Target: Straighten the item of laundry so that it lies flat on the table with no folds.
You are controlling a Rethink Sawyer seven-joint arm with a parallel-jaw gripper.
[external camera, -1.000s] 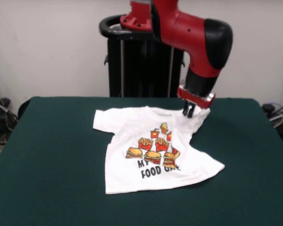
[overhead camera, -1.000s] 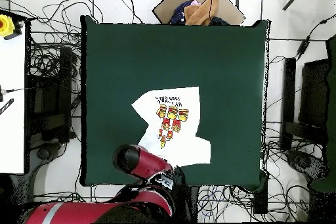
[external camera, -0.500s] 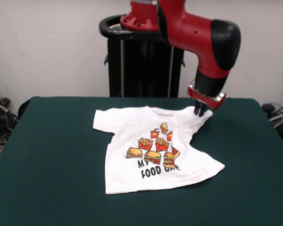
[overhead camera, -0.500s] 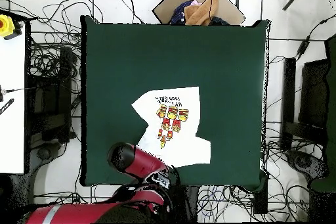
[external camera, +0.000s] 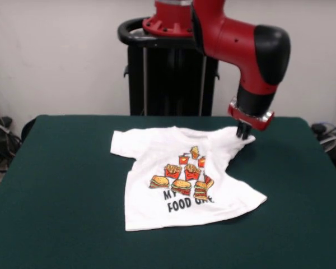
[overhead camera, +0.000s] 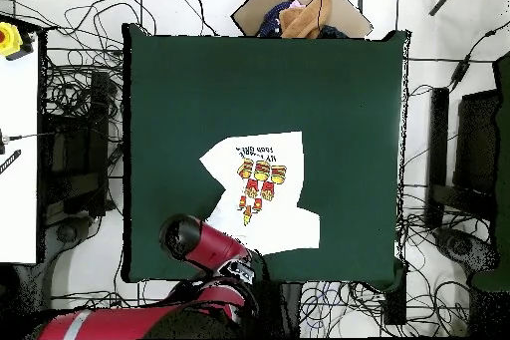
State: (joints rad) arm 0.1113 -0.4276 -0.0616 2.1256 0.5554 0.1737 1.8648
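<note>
Dark green felt-topped desk (external camera: 56, 185) fills foreground, large and rectangular. Lone item on it: small white T-shirt (external camera: 157, 148), print side up, red-orange burgers and fries above partly hidden black lettering. Shirt lies toward desk's far side, one sleeve spread flat, other side creased and rumpled, hem corner jutting outward. Green surface surrounds shirt on all sides.

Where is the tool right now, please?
In the front view the tool sits right of centre at the far side of the table, on the shirt's right sleeve tip; the overhead view hides it under the arm.
</note>
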